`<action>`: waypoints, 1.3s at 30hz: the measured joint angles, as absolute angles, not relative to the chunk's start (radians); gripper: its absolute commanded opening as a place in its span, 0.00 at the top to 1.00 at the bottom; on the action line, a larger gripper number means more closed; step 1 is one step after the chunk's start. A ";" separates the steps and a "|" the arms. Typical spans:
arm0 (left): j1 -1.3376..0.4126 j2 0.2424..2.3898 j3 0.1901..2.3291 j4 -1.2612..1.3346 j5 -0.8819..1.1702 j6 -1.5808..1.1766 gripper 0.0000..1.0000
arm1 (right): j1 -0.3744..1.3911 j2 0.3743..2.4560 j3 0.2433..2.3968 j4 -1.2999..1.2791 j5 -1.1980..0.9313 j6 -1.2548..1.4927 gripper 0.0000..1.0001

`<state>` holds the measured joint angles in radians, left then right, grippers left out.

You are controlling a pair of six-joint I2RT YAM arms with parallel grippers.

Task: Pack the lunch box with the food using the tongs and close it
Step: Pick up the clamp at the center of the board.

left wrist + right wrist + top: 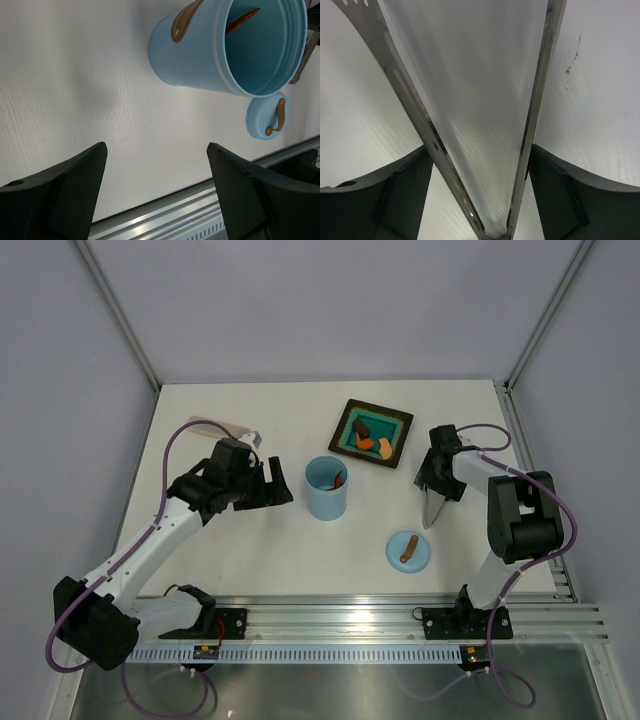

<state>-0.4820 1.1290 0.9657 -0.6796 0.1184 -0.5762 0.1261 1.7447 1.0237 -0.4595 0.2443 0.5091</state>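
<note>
The light blue lunch box (326, 488) stands upright and open mid-table, with one orange-brown piece of food (242, 19) inside it. Its round lid (408, 550) lies flat to the right, near the front edge. More food (368, 435) sits on the square teal plate (372, 432) behind. My left gripper (280, 485) hovers open just left of the lunch box (195, 55), nothing between its fingers (65, 190). My right gripper (437, 485) is shut on the tongs (430, 515), both fingers pressing the two metal arms (538, 100) near their joined end; the tips point toward the back edge.
An aluminium rail (400, 615) runs along the near table edge. Enclosure walls and corner posts (120, 320) border the table at the back and sides. The lid (267, 117) lies between the lunch box and the rail.
</note>
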 measured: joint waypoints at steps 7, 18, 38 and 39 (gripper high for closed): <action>-0.482 1.131 0.966 -0.679 0.118 -0.576 0.15 | 0.124 1.748 1.024 -0.434 0.245 0.501 0.56; -0.482 1.137 0.966 -0.679 0.119 -0.577 0.15 | 0.123 1.736 1.108 -0.493 0.244 0.448 1.00; -0.482 1.141 0.966 -0.679 0.119 -0.576 0.15 | 0.123 1.629 1.332 -0.818 0.006 0.343 0.73; -0.482 1.141 0.966 -0.679 0.119 -0.576 0.15 | 0.123 1.628 1.332 -0.825 0.002 0.343 0.73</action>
